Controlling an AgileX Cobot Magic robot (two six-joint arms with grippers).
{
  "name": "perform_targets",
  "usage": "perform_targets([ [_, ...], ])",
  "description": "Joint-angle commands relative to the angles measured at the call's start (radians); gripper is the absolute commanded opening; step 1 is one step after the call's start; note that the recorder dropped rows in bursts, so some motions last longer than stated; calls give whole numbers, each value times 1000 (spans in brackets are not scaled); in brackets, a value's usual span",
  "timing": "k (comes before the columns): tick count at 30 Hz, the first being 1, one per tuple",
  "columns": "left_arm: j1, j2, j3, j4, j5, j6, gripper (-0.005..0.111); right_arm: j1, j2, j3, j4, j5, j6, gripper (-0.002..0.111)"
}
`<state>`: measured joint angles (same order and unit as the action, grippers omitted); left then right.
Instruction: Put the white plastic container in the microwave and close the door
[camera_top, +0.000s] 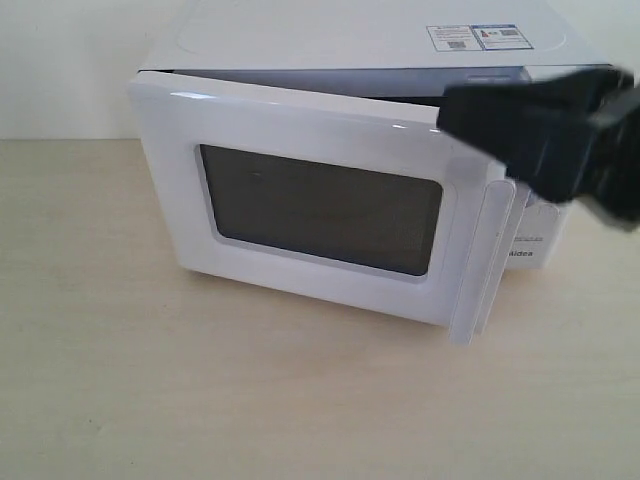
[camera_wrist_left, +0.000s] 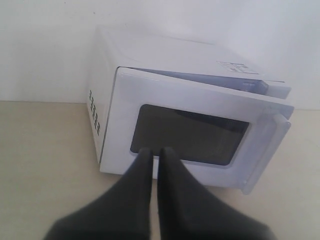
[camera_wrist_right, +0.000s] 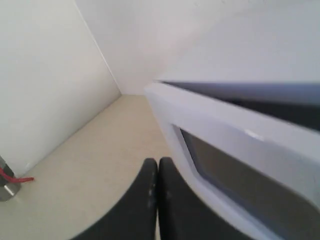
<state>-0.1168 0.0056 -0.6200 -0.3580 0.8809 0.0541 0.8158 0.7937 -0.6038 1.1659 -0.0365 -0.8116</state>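
Note:
The white microwave (camera_top: 350, 40) stands on the table with its door (camera_top: 300, 130) swung nearly to, a narrow gap still showing along the top and at the handle (camera_top: 480, 260) side. The white plastic container is hidden. My right gripper (camera_top: 455, 108) is shut and empty, its black tips clear of the door's upper corner near the handle; in the right wrist view this gripper (camera_wrist_right: 158, 162) lies alongside the door's outer face (camera_wrist_right: 225, 130). My left gripper (camera_wrist_left: 155, 152) is shut on nothing, hovering in front of the door's dark window (camera_wrist_left: 190, 135), apart from it.
The tan tabletop (camera_top: 150, 380) stretches in front and to the left of the microwave. A white wall (camera_wrist_right: 50, 75) runs behind. A small metal part with a red wire (camera_wrist_right: 7, 185) sits at the table's edge in the right wrist view.

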Motion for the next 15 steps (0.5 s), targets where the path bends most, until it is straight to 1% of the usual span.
perform_targets([
  [1,4,-6,7,-11,8,8,4,3,8,-115,-14,16,-87,0],
  [2,4,-6,7,-11,8,8,4,3,8,-133,-14,14,-116,0],
  [5,4,-6,7,-20,8,8,4,3,8,-145,-4,9,-98,0],
  [10,4,-6,7,-20,8,8,4,3,8,-141,3,88,-58,0],
  [15,4,-6,7,-20,8,8,4,3,8,-141,-36,115,-125,0],
])
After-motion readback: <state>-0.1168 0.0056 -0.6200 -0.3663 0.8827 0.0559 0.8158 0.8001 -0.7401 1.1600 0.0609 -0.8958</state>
